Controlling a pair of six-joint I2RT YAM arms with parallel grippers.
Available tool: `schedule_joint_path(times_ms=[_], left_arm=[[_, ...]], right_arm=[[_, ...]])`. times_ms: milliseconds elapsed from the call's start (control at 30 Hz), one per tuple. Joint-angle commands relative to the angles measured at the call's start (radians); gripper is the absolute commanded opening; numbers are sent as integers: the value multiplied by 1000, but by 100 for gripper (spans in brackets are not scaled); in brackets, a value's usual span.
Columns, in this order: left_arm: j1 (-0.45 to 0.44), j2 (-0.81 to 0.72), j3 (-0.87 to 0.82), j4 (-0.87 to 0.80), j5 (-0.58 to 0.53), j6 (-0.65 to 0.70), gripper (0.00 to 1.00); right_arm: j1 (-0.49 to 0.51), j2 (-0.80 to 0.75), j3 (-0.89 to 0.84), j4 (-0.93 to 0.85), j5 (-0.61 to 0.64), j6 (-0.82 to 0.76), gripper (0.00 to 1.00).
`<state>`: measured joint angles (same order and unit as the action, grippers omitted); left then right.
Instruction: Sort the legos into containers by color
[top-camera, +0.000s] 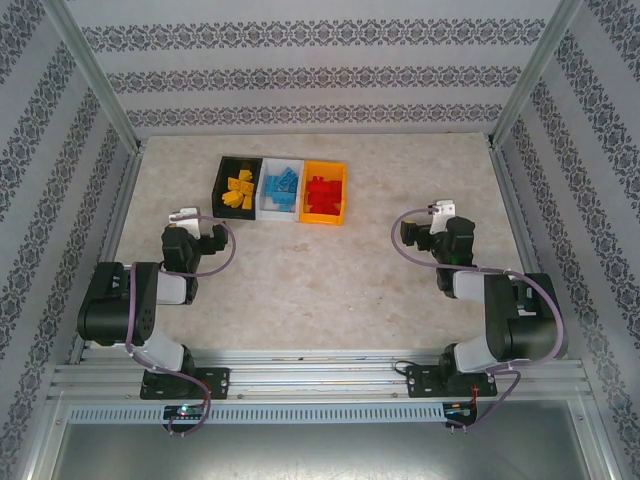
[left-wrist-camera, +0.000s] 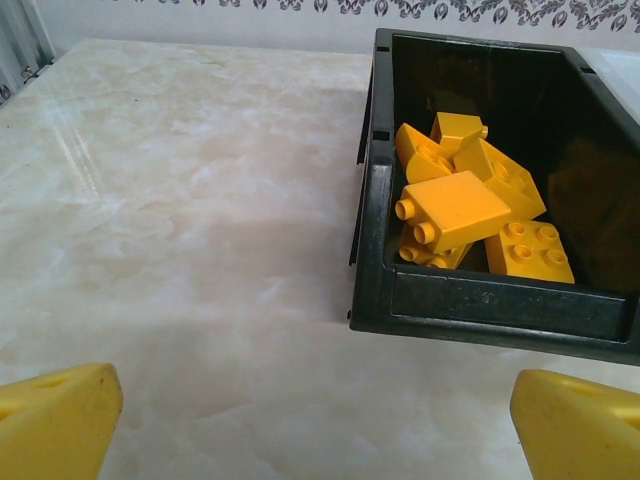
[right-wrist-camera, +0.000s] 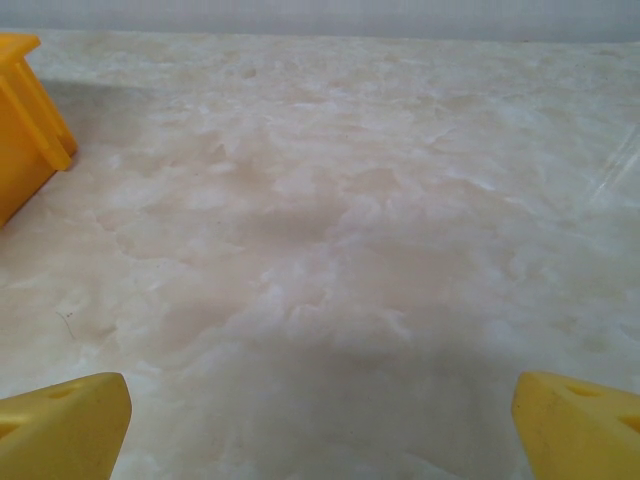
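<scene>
You are looking at a lab test cell: a marble-patterned table (top-camera: 300, 290) enclosed by wallpapered panels (top-camera: 300, 70) at 9, 12 and 3 o'clock, an aluminium rail (top-camera: 320, 375) at 6 o'clock.

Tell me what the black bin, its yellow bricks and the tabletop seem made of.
Black bin: probably molded plastic, faintly glossy, thick rim. Yellow bricks: hard plastic, smooth sheen, molded studs. Tabletop: glossy beige marble pattern with streaky reflections; real stone or printed laminate, cannot tell.

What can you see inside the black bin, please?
The black bin holds a loose pile of yellow bricks, studs facing various ways. No other colour shows. Anything beneath the pile is covered, and the near wall hides the floor behind it.
</scene>
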<state>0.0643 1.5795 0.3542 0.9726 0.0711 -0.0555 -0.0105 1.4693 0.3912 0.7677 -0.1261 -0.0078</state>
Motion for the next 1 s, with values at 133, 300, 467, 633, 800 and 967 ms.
schedule_joint_path(times_ms=[133,300,467,633,800,967], left_arm=[[-11,5,16,-8,17,17,100],[-11,5,14,-2,21,19,100],[-12,5,11,2,47,29,100],[-12,4,-13,44,3,17,100],[-17,-1,-36,83,-78,-12,100],[-16,5,-8,38,7,21,100]], right_arm=[[7,39,-22,149,55,20,98],[5,40,5,107,88,35,98],[5,38,1,108,88,35,98],[10,38,-13,133,164,55,98],[52,40,-19,148,293,48,98],[27,38,-8,123,129,19,98]])
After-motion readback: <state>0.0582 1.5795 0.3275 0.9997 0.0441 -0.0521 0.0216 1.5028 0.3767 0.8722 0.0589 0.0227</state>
